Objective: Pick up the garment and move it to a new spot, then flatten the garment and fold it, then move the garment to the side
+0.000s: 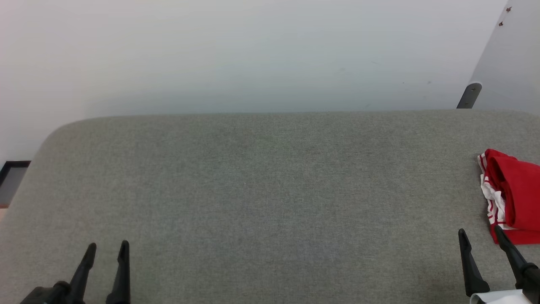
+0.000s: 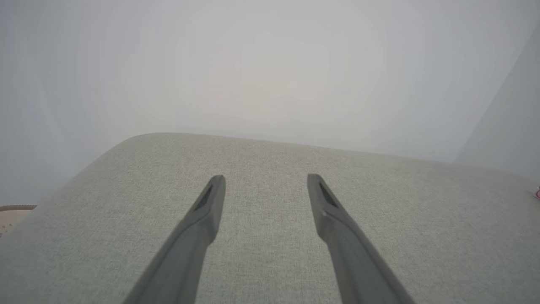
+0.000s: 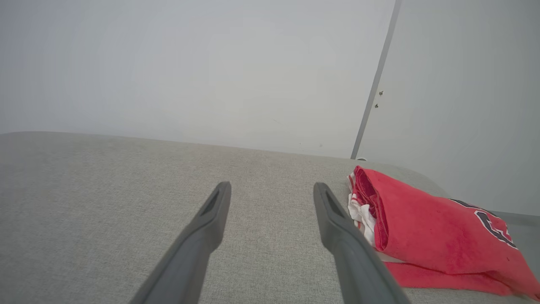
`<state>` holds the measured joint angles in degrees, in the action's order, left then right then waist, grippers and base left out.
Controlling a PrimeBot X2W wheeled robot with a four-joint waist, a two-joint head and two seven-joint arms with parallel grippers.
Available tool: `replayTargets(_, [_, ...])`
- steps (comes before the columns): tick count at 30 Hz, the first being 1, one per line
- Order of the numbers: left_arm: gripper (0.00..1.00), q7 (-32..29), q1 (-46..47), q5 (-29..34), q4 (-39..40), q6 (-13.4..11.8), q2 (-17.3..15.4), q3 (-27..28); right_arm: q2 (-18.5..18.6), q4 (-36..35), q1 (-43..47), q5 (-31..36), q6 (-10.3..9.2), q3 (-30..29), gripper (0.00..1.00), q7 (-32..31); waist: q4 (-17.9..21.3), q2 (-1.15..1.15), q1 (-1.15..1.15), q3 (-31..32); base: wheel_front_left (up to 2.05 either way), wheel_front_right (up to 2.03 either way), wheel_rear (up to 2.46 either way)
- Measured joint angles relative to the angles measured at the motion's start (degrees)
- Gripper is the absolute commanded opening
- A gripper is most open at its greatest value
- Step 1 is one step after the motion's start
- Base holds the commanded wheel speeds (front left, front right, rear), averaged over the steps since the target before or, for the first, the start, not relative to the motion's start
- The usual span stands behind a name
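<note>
A: Head view gives you the grey fabric-covered table [image 1: 270, 190] across most of the picture, with the pale wall [image 1: 253, 50] behind it from 10 to 2 o'clock.

B: Your garment [image 1: 519, 194] lies loosely folded at 3 o'clock, on the table's right end. It is red, with white red-striped cloth showing at its left edge.

A: On the right wrist view you see it at 4 o'clock, with dark white-outlined lettering [image 3: 491, 223] at its far right.

B: Your right gripper [image 1: 479, 230] sits at 5 o'clock in the head view, jaws spread wide with nothing between them. Its right finger overlaps the garment's lower corner in the picture but does not touch it.

A: Your left gripper [image 1: 108, 244] sits at 7 o'clock, jaws equally apart over bare table, well apart from the garment.
</note>
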<state>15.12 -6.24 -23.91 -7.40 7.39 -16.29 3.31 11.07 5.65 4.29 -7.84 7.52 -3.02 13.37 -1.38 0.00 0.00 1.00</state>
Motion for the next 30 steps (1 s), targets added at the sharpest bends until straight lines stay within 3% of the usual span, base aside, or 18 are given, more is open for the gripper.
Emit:
replayTargets(11, [1.00,0.00,-0.08,-0.65,0.30,0.00,-0.04,-0.29,-0.04,-0.30,0.01,0.20,0.00,-0.09,1.00,-0.01,-0.08,0.00,0.00,-0.01,0.00,0.00,0.00])
replayTargets(12, [0.00,0.00,-0.08,-0.75,0.30,0.00,-0.03,-0.31,-0.04,-0.30,0.01,0.21,0.00,-0.09,0.00,-0.01,-0.09,0.00,0.00,-0.03,0.00,0.00,0.00])
replayTargets(18, [0.00,-0.11,-0.90,-0.94,-2.49,-0.01,2.18,-1.21,-1.33,2.64,1.19,-0.12,0.01,0.05,0.00,-0.43,-0.09,0.00,0.00,-0.05,0.00,0.00,0.00])
replayTargets(30, [0.00,-3.59,0.41,-11.41,-3.24,-0.01,3.96,-0.73,-2.46,3.69,0.25,-13.10,0.01,-0.33,0.00,-3.46,0.05,0.00,0.00,-0.16,0.00,0.00,0.00])
